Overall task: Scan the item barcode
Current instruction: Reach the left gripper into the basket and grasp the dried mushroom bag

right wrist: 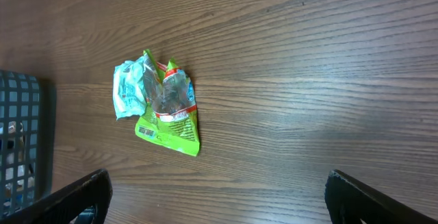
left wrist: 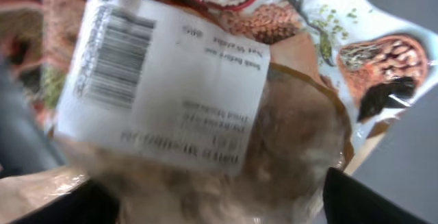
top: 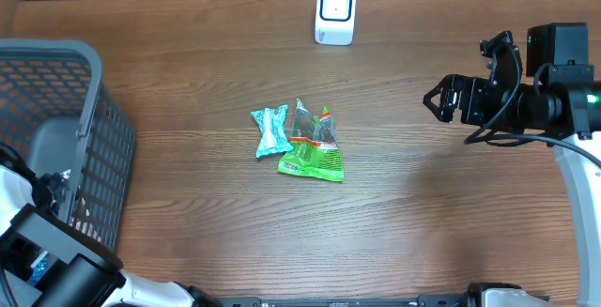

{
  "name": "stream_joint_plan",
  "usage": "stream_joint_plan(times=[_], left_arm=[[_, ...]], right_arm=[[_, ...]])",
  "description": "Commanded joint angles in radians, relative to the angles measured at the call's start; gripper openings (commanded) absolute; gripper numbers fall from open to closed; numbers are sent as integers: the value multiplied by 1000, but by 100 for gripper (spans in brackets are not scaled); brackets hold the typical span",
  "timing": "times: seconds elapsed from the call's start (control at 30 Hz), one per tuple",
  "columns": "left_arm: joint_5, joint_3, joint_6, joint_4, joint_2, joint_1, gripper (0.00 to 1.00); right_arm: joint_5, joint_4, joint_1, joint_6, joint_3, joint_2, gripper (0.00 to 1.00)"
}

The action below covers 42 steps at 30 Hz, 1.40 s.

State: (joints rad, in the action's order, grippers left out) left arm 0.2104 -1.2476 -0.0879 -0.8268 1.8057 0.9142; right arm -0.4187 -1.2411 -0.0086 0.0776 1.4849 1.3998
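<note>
A clear-windowed bag of dried mushrooms (left wrist: 294,114) fills the left wrist view, blurred, with a white label and its barcode (left wrist: 113,56) facing the camera. The bag lies between the dark fingers (left wrist: 363,203) of my left gripper (left wrist: 212,203), which stand wide apart; whether they press on it is unclear. Overhead, that arm (top: 28,237) reaches into the grey basket (top: 94,91) at the left, its gripper hidden. The white scanner (top: 335,11) stands at the far middle edge. My right gripper (top: 434,99) (right wrist: 219,196) hovers open at the right, holding nothing.
A teal packet (top: 271,130) (right wrist: 126,87) and a green packet (top: 315,152) (right wrist: 171,125) lie together mid-table, left of the right gripper. The basket's wall (right wrist: 27,135) shows at the left edge of the right wrist view.
</note>
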Motion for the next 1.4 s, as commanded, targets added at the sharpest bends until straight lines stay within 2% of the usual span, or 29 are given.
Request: stream_joint_plan(times=[0.0, 0.03, 0.1, 0.17, 0.2, 0.3, 0.4, 0.5, 0.53, 0.7, 1.03, 1.2, 1.3, 1.33, 1.37], left_arm=[[-34, 3, -7, -23, 56, 2, 42], [-48, 3, -11, -27, 61, 2, 30], [-69, 2, -32, -32, 61, 2, 16], [-82, -3, -32, -40, 60, 1, 5], [-89, -9, -33, -50, 60, 0, 4], [-124, -53, -52, -94, 60, 0, 4], [-166, -183, -69, -200, 57, -2, 4], [-230, -372, -94, -330, 56, -9, 4], [-291, -498, -94, -409, 56, -15, 4], [-366, -762, -93, -560, 53, -44, 4], [-385, -1031, -92, -650, -87, -181, 4], [-373, -1095, -92, -634, -198, -259, 4], [-312, -1096, -92, -630, -252, -275, 4], [-282, -1096, -93, -640, -254, -275, 5], [-259, -1094, -93, -653, -252, -272, 27]], right_arm=[[-1, 10, 2, -7, 11, 0, 100], [-2, 11, 2, -7, 11, 0, 100], [-2, 12, 2, -7, 11, 0, 100], [-1, 12, 2, -7, 11, 0, 100], [-1, 13, 2, -7, 11, 0, 100], [-1, 13, 2, -7, 11, 0, 100], [-2, 13, 2, -7, 11, 0, 100], [-2, 13, 2, -7, 11, 0, 100], [-2, 13, 2, -7, 11, 0, 100], [-2, 12, 2, -6, 11, 0, 100], [-2, 12, 2, -6, 11, 0, 100], [-2, 9, 2, -6, 11, 0, 100], [-2, 8, 2, -6, 11, 0, 100], [-2, 8, 2, -6, 11, 0, 100], [-2, 8, 2, -6, 11, 0, 100]])
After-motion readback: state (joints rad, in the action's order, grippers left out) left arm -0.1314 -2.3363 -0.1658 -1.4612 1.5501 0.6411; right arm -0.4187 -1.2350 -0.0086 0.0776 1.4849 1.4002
